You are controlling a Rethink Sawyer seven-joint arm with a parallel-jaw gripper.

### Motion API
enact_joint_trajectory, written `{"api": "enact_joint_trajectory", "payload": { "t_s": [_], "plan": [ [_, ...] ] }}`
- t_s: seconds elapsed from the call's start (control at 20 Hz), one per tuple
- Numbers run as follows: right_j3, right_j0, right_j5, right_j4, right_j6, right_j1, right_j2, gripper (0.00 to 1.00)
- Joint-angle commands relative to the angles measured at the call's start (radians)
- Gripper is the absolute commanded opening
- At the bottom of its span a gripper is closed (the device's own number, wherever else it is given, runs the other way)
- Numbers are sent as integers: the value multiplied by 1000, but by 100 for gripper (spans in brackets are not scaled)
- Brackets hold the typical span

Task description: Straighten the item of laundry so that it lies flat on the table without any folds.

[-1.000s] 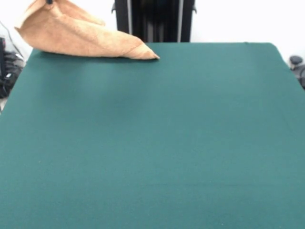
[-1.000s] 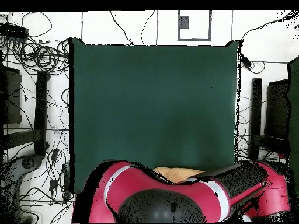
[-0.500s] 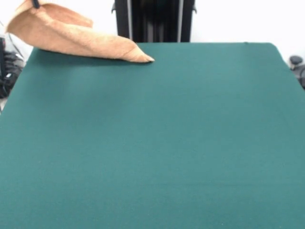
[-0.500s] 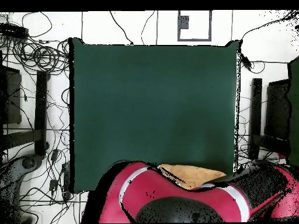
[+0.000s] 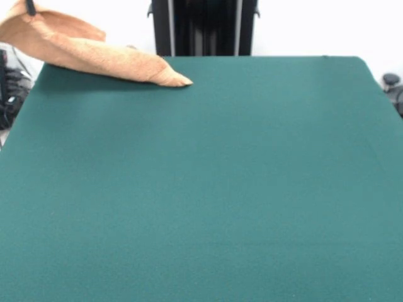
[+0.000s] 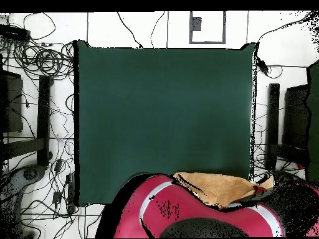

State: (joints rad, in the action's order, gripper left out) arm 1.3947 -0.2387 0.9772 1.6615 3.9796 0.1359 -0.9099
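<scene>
Towel point(image 5: 82, 47) sits at about 11 o'clock in the front view, at the far corner of the tabletop point(image 5: 208, 189), by the robot's side. Golden-tan terry, still folded over itself into a long wedge: one pointed corner rests on the green felt toward 3 o'clock, the opposite end is lifted up and out past the tabletop edge toward 10 o'clock. Not flat; a clear fold line runs along its length. No tag or border bands readable from here.

Overhead view: towel point(image 6: 218, 187) at roughly 5 o'clock, at the tabletop's near edge, partly covered by the red arm point(image 6: 187, 211), with one end reaching beyond the corner.

Why held like this, my read: raised end is carried high so the trailing corner drags on the felt and the cloth can open as it gets pulled; the spot so close to the edge looks risky, part of it could end up hanging off.

Tool point(image 5: 29, 6): only a dark tip shows at the top edge of the front view, right at the lifted peak of the towel. The cloth hangs from that point, so it looks pressed together, pinching the towel's top edge. Nothing else touched.

Task well short of done; the rest of the tabletop carries nothing.
</scene>
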Motion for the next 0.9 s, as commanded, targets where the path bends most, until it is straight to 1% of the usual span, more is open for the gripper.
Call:
{"api": "enact_joint_trajectory", "payload": {
  "t_s": [0.05,0.55,0.65,0.7,0.8,0.9],
  "plan": [
    [-61,6,-90,-105,-13,-7,186,0],
    [-64,6,-86,-111,-12,-12,184,0],
    [-63,1,-92,-121,-36,-6,189,0],
    [-46,-20,-128,-178,-150,27,211,0],
    [0,-63,-140,-276,-292,79,254,0],
    [54,-73,-107,-321,-307,103,274,0]
  ]
}}
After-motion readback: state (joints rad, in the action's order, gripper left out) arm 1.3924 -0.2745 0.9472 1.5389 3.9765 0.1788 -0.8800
